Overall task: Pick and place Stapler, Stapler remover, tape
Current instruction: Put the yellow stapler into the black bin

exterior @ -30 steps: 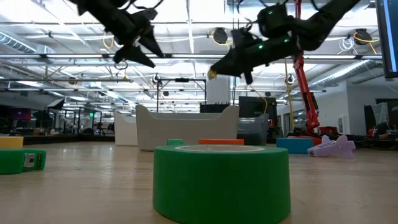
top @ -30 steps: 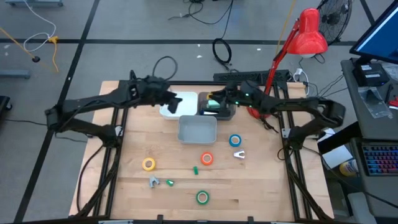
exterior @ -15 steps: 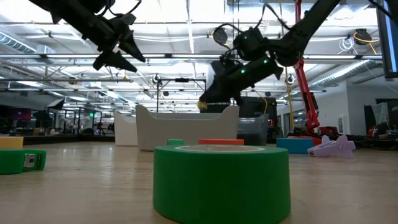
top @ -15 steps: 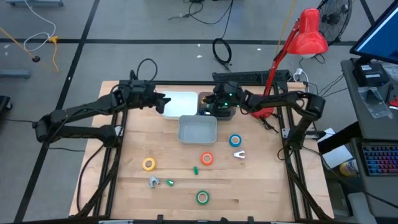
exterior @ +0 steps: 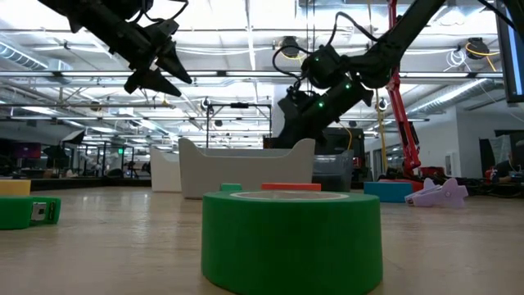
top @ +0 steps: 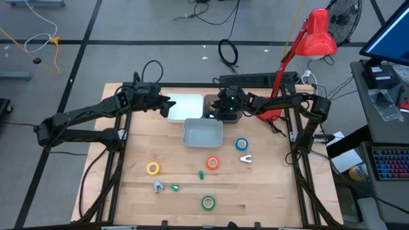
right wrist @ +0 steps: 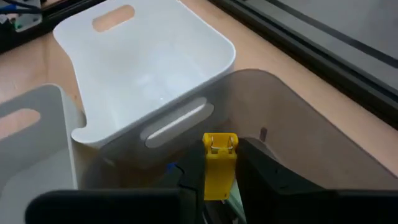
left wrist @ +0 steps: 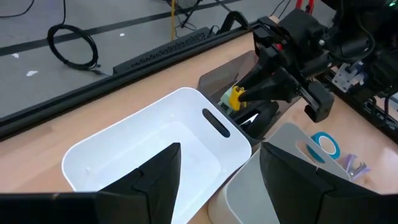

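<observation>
My right gripper (top: 222,110) is shut on a small yellow stapler (right wrist: 219,163), low over the dark translucent bin (top: 231,116); the stapler also shows in the left wrist view (left wrist: 236,98). My left gripper (top: 167,103) is open and empty, above the left end of the white bin (top: 186,102). Rolls of tape lie flat on the table: yellow (top: 152,168), orange-red (top: 212,163), blue (top: 241,144) and green (top: 208,202). A pale purple staple remover (top: 246,158) lies by the blue roll. My right gripper pinches the yellow stapler by its two long sides (right wrist: 211,177) between its two fingers (right wrist: 258,168), which lie along it. The fingers slant down from the table's right side. The stapler's free end (left wrist: 237,93) sticks out past the fingertips, inside the dark bin's opening; whether it touches the bin cannot be told.
A grey bin (top: 202,133) stands just in front of the white and dark bins. Small green bits (top: 200,174) and a grey-green piece (top: 158,186) lie on the near half of the table. A red lamp (top: 316,33) stands at the far right corner.
My right gripper has gone down with the yellow stapler, from above the bins into the dark bin's opening. My left gripper has drawn back from over the white bin toward the table's left edge and then kept still.
</observation>
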### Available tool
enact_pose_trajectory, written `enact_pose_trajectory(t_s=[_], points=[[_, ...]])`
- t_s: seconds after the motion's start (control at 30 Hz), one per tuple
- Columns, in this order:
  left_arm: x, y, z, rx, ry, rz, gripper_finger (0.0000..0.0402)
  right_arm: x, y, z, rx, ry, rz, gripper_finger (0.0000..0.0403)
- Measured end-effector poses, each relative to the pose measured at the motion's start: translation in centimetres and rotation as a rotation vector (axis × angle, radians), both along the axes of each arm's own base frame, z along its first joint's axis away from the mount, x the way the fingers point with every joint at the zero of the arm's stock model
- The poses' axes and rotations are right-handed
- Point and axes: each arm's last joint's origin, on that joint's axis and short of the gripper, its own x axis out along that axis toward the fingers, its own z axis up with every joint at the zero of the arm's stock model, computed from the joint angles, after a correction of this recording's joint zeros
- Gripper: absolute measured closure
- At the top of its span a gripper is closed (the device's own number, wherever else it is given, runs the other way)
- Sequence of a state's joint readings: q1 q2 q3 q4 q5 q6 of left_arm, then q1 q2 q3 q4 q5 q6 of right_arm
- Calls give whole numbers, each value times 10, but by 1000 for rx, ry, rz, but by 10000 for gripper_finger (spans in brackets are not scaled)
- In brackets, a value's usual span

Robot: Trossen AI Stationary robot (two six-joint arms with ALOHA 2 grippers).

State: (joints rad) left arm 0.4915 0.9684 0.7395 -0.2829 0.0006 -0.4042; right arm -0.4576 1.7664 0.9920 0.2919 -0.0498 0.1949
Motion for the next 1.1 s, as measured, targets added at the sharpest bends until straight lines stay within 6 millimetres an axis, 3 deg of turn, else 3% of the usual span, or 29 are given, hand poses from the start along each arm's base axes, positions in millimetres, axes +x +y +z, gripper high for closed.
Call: enact_pose_trajectory(t_s=[0.6, 0.93, 1.1], points=[[2, -6, 2, 52, -11, -52, 183, 2, -1, 3, -42, -26, 17, 345], [-11, -19, -24, 7, -128, -36, 183, 10, -7, -7, -41, -55, 30, 344], [-18, -22, -22, 3, -160, -28, 183, 7, -10, -13, -23, -27, 21, 344]])
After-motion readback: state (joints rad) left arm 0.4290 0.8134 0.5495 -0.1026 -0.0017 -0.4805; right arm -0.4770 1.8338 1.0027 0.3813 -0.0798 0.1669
